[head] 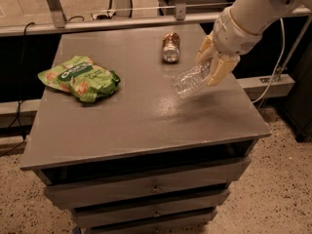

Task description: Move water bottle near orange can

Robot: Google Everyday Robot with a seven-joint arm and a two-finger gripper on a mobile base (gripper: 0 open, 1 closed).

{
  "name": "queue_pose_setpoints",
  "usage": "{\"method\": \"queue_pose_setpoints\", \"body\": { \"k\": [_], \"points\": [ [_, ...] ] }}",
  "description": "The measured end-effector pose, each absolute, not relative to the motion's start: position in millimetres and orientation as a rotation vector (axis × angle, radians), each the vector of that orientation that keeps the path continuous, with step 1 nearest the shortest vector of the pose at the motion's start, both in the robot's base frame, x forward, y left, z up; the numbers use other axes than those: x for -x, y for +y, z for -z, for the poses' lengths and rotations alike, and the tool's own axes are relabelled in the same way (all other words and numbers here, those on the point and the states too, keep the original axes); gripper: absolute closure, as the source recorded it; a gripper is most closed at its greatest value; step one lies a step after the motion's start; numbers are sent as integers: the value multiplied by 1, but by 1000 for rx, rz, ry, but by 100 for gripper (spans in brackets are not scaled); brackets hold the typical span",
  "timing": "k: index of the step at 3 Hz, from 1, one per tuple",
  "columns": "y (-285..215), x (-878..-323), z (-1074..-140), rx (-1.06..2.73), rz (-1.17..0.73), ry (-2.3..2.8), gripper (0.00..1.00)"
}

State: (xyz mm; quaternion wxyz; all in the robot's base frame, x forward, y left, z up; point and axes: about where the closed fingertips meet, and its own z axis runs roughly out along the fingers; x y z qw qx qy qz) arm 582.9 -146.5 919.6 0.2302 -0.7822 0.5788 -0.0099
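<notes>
The water bottle is clear ribbed plastic, held tilted just above the grey tabletop at the right. My gripper is shut on its upper end, with tan fingers on either side; the cap is hidden by them. The orange can lies on its side at the back of the table, silver end toward the camera, a short way up and left of the bottle.
A green snack bag lies on the left part of the table. The table has drawers below its front edge. A metal rail and frame run behind the table. Floor lies to the right and front.
</notes>
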Motion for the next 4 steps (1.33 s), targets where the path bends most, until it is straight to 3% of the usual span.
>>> {"method": "queue_pose_setpoints", "body": {
  "k": [2, 4],
  "points": [
    [-152, -596, -925, 2158, 101, 1539, 100],
    [-168, -664, -919, 2105, 155, 1433, 100]
  ]
}}
